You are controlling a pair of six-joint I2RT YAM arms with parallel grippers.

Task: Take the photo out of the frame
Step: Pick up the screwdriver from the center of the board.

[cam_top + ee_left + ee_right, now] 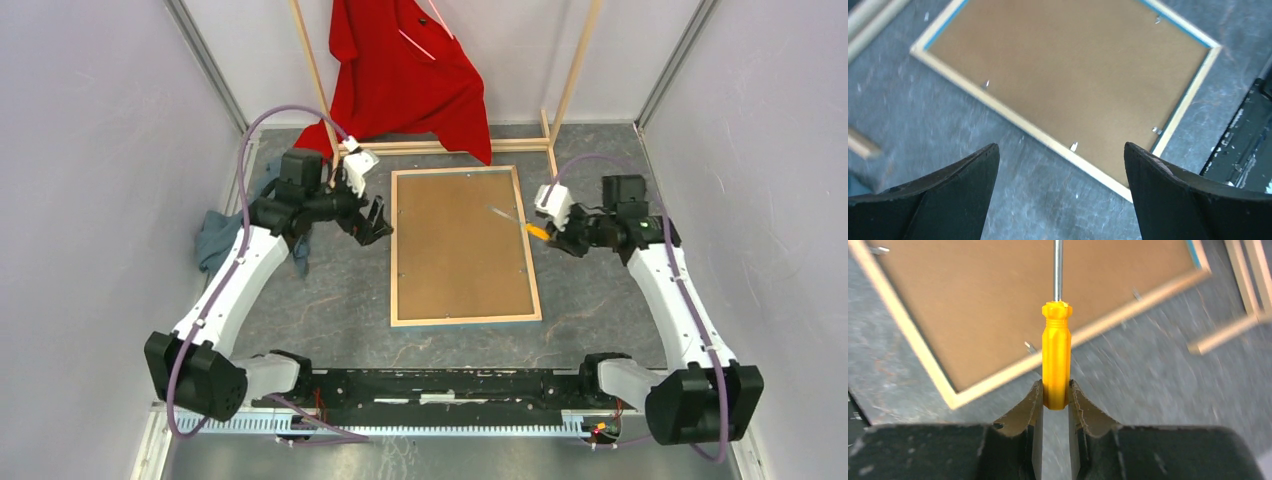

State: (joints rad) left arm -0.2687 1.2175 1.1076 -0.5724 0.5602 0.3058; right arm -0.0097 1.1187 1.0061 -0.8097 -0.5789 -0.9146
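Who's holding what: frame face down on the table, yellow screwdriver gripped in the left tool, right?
No: the right tool grips the yellow screwdriver, as the right wrist view shows. The left tool is open and empty. The frame does lie face down.

red garment (405, 75) hangs on far wooden rack (575, 70); grey-blue cloth (215, 240) lies left; yellow screwdriver (1056, 355) right.
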